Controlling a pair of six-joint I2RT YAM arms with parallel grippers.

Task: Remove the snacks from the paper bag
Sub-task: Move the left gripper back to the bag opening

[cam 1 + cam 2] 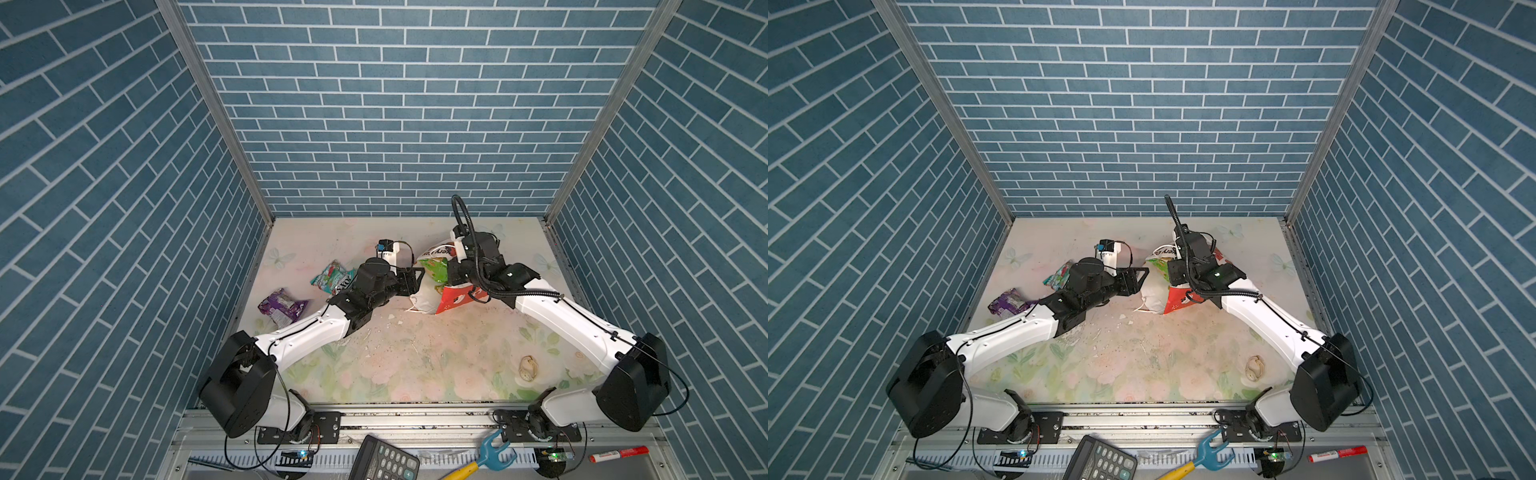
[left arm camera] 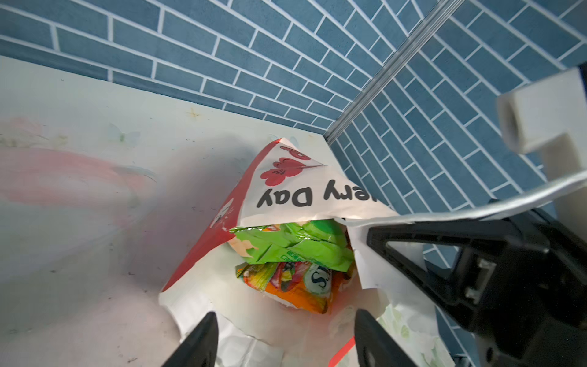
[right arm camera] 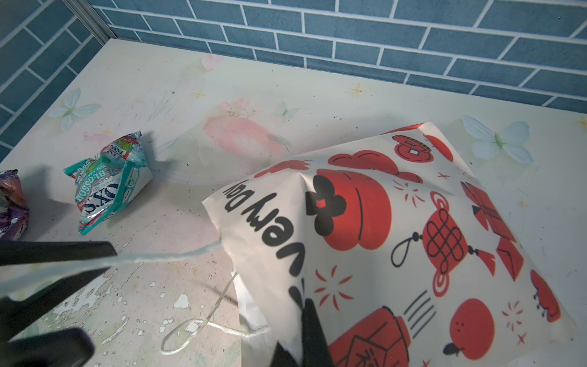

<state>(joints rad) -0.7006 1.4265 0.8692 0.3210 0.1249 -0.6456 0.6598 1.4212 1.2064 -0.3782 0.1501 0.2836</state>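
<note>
Paper bag [image 2: 286, 197] rim in right tool [image 3: 301, 317]; left tool [image 2: 285, 314], tips apart, at mouth

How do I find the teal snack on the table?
In a top view, find the paper bag toward the table's back. Two packets lie left of it. The teal packet, with FOX'S lettering, is nearer the bag; the purple packet lies farther left.

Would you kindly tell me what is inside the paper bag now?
In the left wrist view, a bright green packet partly covers an orange multicoloured packet in the mouth of the paper bag. Anything deeper is hidden by them and the bag's walls.
</note>
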